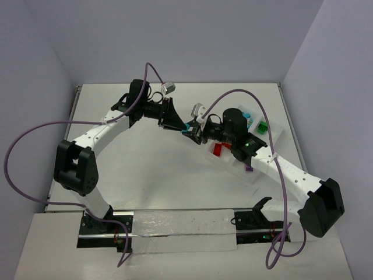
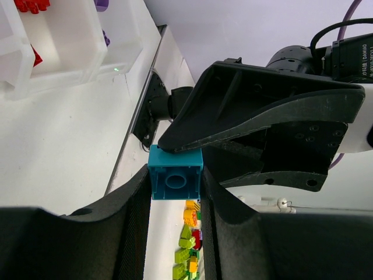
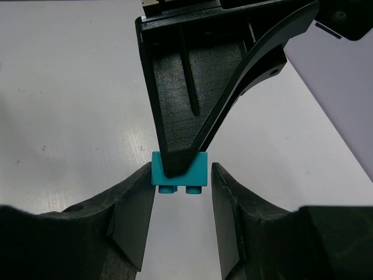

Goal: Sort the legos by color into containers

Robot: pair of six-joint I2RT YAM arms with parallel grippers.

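Top external: nearly done, by the look. Teal brick (image 2: 175, 181) aloft left of the tray (image 1: 276, 133), pinched in left jaws; right jaws flanking it, grip unclear. Red legos (image 1: 218, 149), green lego (image 1: 263, 126) already in compartments.

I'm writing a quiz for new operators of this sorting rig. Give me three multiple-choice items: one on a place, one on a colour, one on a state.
1. Where is the teal brick? A by the arm bases; B out of all views; C at the tips of the left end effector and the right end effector.
2. What colour are the bricks in the leftmost compartment of the tray, as the top view shows it? A red; B yellow; C white.
3. The left end effector is: A wide open and empty; B closed on the teal brick; C out of view.

Answers: 1 C, each wrist view shows the other arm's finger at the brick. 2 A, red bricks lie there. 3 B, its fingers press both sides of the brick.
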